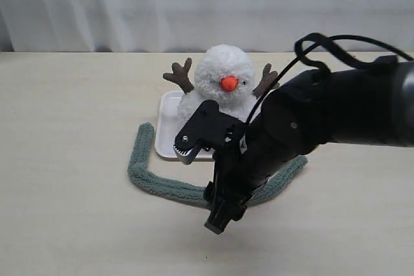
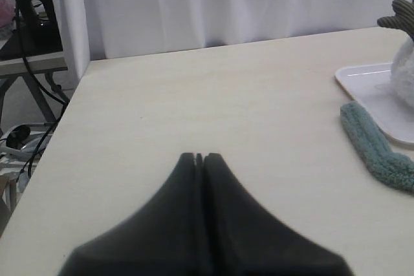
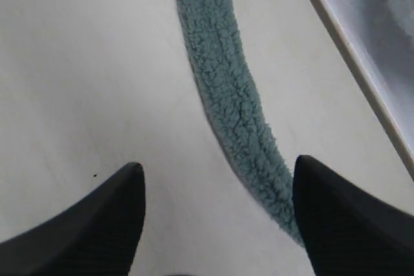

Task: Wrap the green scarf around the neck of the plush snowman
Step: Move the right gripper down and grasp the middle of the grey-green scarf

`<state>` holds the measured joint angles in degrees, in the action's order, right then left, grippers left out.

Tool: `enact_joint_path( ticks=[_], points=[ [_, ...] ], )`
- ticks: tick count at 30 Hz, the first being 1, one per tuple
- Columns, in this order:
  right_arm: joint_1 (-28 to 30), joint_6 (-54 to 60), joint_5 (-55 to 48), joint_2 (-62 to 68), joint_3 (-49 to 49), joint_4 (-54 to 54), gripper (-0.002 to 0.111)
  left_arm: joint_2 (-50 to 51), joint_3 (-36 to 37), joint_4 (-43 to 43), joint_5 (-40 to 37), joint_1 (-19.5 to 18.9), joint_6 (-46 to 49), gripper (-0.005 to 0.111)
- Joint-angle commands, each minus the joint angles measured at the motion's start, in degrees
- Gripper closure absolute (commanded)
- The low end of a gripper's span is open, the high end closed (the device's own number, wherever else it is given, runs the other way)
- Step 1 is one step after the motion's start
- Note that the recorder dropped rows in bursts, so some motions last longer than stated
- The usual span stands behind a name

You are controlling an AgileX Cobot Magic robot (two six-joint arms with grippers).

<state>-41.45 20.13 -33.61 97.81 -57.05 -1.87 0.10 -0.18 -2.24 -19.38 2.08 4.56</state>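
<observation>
The plush snowman [image 1: 223, 77] sits upright on a white tray [image 1: 166, 127], facing the front, with its lower body hidden behind my right arm. The green scarf [image 1: 165, 187] lies flat on the table in a U shape round the front of the tray. My right gripper [image 1: 223, 211] points down over the scarf's middle stretch. In the right wrist view that gripper [image 3: 218, 163] is open, and the scarf [image 3: 223, 82] runs between its fingers, close to one of them. My left gripper [image 2: 199, 157] is shut and empty, hovering over the table to the left of the scarf's end [image 2: 372, 147].
The tray's edge [image 3: 349, 53] runs close beside the scarf. A white curtain [image 1: 129, 4] hangs behind the table. The table's left edge [image 2: 61, 127] has cables and a shelf past it. A black cable [image 1: 323, 46] loops above my right arm.
</observation>
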Motion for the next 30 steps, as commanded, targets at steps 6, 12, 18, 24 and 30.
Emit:
enact_joint_path(
  ticks=[6, 12, 18, 24, 30],
  points=[
    [0.0, 4.4, 1.0, 9.9, -6.0, 1.5, 0.046, -0.1, 0.2, -0.1, 0.7, -0.1, 0.1, 0.107],
    [0.0, 3.6, 2.7, 13.7, -7.6, 6.2, 0.046, -0.1, 0.2, -0.1, 0.7, -0.1, 0.1, 0.107],
    [0.0, -1.8, 5.5, 16.0, -7.6, 12.9, 0.046, -0.1, 0.2, -0.1, 0.7, -0.1, 0.1, 0.107],
    [0.0, -1.5, 5.5, 18.3, -7.6, 12.3, 0.055, -0.1, 0.2, -0.1, 0.7, -0.1, 0.1, 0.107],
    [0.0, -1.1, 4.4, 18.5, -7.6, 12.3, 0.093, -0.1, 0.2, -0.1, 0.7, -0.1, 0.1, 0.107]
  ],
)
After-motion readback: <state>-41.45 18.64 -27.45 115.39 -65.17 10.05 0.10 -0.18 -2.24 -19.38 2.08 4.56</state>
